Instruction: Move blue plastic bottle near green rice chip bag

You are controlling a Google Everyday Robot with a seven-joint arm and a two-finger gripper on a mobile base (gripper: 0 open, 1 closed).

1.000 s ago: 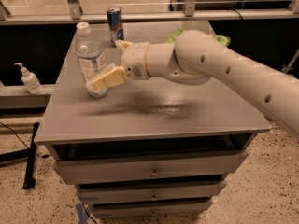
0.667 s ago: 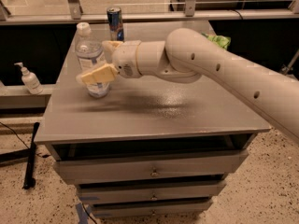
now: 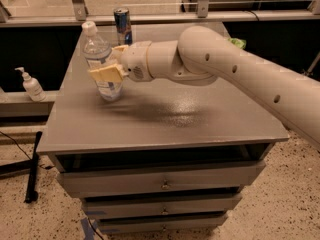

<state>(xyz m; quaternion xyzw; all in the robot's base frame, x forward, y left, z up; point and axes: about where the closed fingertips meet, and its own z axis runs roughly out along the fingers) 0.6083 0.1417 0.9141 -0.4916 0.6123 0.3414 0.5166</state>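
Okay, the white arm's two-finger gripper [image 3: 106, 61] is sitting over the left-rear part of the grey table top [image 3: 165, 119], straddling the tall clear plastic water bottle with white cap [image 3: 96, 49]. Its yellow fingers [image 3: 106, 74] are closing in, one crossing the bottle's front and the other behind it. The bottle is tilting slightly on the table, near the slim blue-silver drink can [image 3: 122, 25]. The bright green crinkled snack bag [image 3: 238, 42] is peeking out behind the arm at the far right, well apart. Judgement: the grasp is calling for closing mid-body, gently because thin plastic buckles. After that, keeping the bottle vertical, lifting clear and carrying right without clipping the can.
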